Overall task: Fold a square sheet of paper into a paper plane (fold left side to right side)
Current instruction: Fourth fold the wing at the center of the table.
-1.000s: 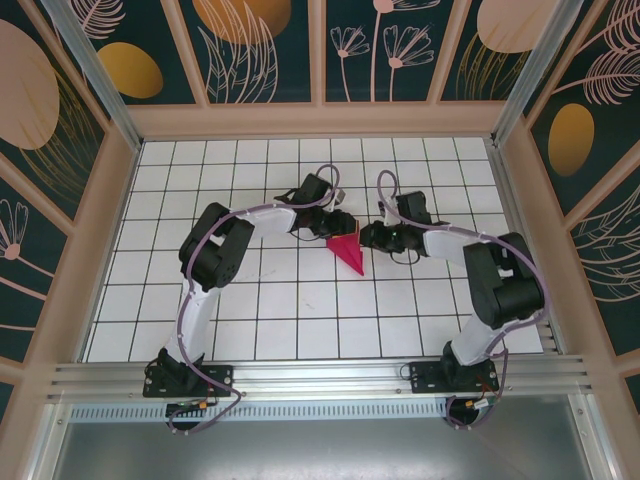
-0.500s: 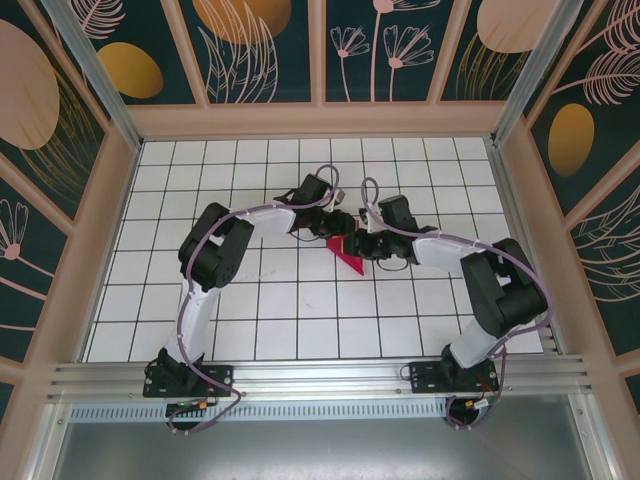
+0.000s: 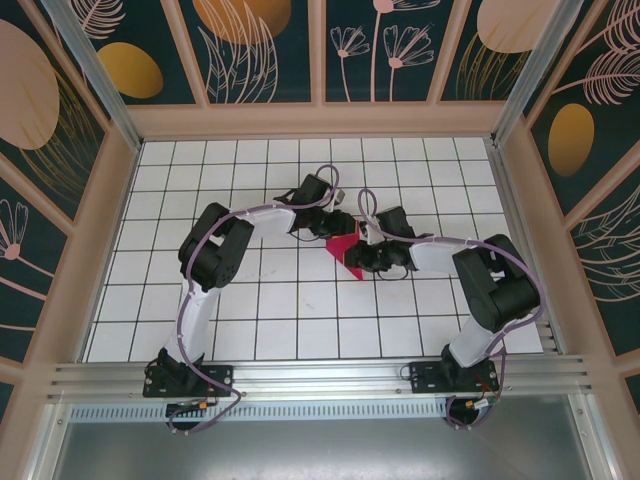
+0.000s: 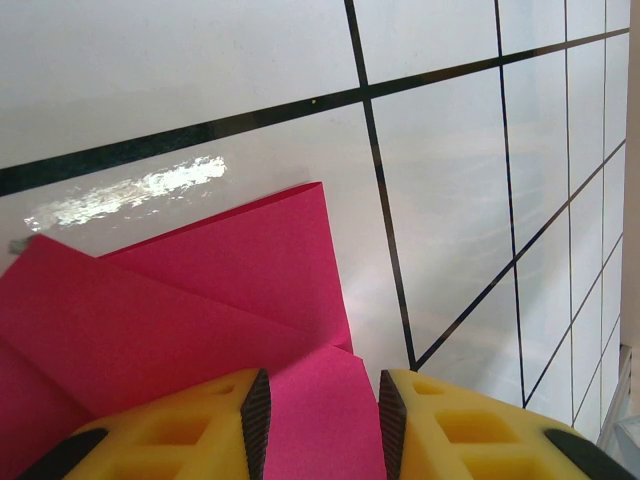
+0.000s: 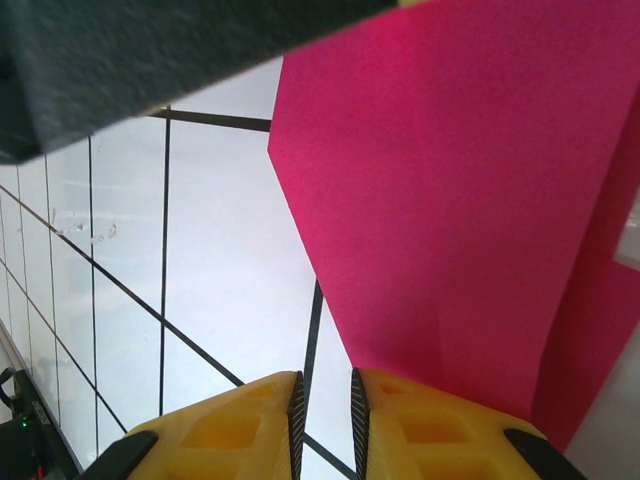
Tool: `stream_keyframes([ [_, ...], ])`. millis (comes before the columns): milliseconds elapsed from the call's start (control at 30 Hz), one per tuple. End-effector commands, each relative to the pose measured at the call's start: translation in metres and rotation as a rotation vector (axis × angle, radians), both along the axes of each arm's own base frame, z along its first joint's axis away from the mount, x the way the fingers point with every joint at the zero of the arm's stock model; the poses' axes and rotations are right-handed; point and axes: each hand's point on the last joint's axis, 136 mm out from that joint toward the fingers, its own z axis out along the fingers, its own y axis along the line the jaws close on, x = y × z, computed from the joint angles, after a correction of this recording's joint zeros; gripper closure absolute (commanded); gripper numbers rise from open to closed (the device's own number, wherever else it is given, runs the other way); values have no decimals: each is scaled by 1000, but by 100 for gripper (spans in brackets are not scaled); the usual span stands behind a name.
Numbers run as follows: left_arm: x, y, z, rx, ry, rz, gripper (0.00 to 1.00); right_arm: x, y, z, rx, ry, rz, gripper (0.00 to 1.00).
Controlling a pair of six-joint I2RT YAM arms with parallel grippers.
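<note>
The pink paper (image 3: 345, 247), folded to a point, lies flat on the white gridded counter (image 3: 250, 290) between the two pincers. The left pincer (image 4: 322, 405) is released. Its yellow fingers (image 4: 200, 435) stand well apart, a flap of paper lies in the gap between them, and layered folds spread ahead and to the left of its tips. The right pincer (image 5: 323, 390) is almost closed, with only a thin slit between its fingers; bare counter shows through the slit and nothing is gripped. The paper lies ahead and to the right of this pincer, its edge reaching the right finger (image 5: 440, 430).
</note>
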Motion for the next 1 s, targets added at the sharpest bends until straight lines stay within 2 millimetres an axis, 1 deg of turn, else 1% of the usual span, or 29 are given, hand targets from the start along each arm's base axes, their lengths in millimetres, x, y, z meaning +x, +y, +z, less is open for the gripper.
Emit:
stream_keyframes([
  [0,-17,25,-53,143,87,25,62,-8,-5,-11,-24,31,-13,76],
  [433,-16,25,-54,146,84,28,62,-25,-7,-19,-14,73,8,78],
  [533,-15,25,-54,148,83,32,62,-30,-11,-26,-28,94,-1,79],
  [767,-14,27,-57,158,85,40,62,-52,-22,-38,-71,161,-5,81],
  [967,-13,29,-57,163,83,44,63,-76,-35,-48,-107,221,-11,83],
])
